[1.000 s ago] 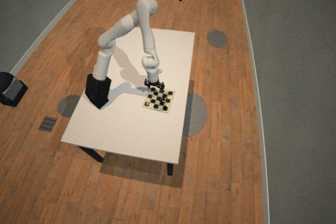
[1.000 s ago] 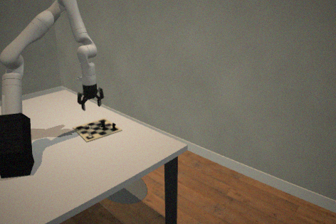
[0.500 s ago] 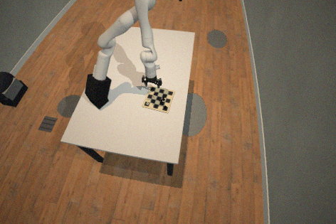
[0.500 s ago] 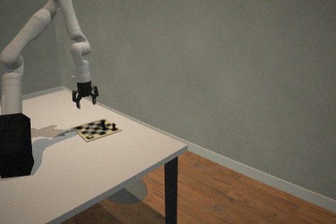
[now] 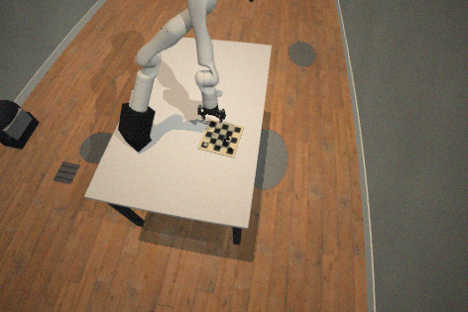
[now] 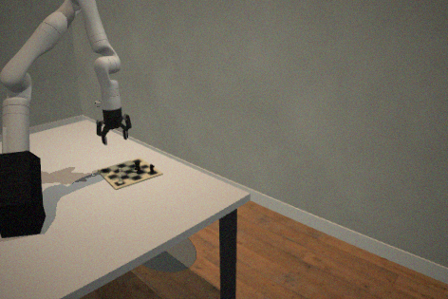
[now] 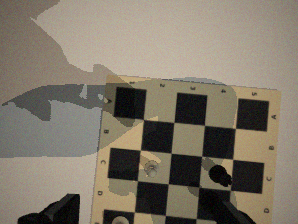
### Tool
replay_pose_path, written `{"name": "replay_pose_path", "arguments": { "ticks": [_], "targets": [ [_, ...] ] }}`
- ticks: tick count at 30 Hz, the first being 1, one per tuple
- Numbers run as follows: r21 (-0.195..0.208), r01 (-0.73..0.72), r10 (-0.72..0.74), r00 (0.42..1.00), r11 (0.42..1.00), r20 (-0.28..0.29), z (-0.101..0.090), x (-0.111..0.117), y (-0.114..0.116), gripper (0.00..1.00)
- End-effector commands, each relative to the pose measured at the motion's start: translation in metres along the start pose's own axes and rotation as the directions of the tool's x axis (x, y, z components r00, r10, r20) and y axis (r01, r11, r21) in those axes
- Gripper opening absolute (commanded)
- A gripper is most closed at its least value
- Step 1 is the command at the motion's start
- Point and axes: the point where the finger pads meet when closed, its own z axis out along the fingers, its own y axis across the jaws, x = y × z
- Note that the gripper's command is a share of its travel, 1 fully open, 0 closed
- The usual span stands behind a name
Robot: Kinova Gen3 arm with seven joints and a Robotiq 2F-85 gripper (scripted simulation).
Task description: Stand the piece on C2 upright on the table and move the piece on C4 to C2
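My gripper (image 6: 113,130) hangs spread wide and empty above the board's (image 7: 260,97) near edge, with the pale C2 piece (image 7: 150,168) just ahead between the fingers, upright and seen end-on.

A tan-and-black chequered board (image 7: 260,145) lies below on the pale table (image 7: 175,35). A pale piece (image 7: 150,168) stands on C2, a black piece (image 7: 219,175) on C4

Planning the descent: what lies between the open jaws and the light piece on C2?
Nothing: in the exterior view the gripper hangs above the chessboard with open air below; the wrist view shows the C2 piece unobstructed.
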Motion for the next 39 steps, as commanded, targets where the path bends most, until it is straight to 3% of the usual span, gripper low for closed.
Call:
{"name": "replay_pose_path", "arguments": {
  "ticks": [1, 12, 19, 25, 27, 33, 39],
  "targets": [
    [-0.001, -0.001, 0.001, 1.000, 1.000, 0.001, 0.000, 0.000, 0.000, 1.00],
    [-0.001, -0.068, 0.068, 0.998, 0.998, -0.001, 0.002, 0.000, 0.000, 1.00],
    [0.000, -0.222, 0.222, 0.975, 0.975, -0.004, 0.006, 0.001, 0.000, 1.00],
    [0.003, -0.416, 0.416, 0.909, 0.909, -0.006, 0.012, 0.001, 0.000, 1.00],
    [0.003, -0.416, 0.416, 0.909, 0.909, -0.006, 0.012, 0.001, 0.000, 1.00],
    [0.005, -0.628, 0.628, 0.779, 0.779, -0.006, 0.020, 0.002, 0.000, 1.00],
    [0.006, -0.808, 0.808, 0.589, 0.589, -0.004, 0.028, 0.002, 0.000, 1.00]
  ]
}}
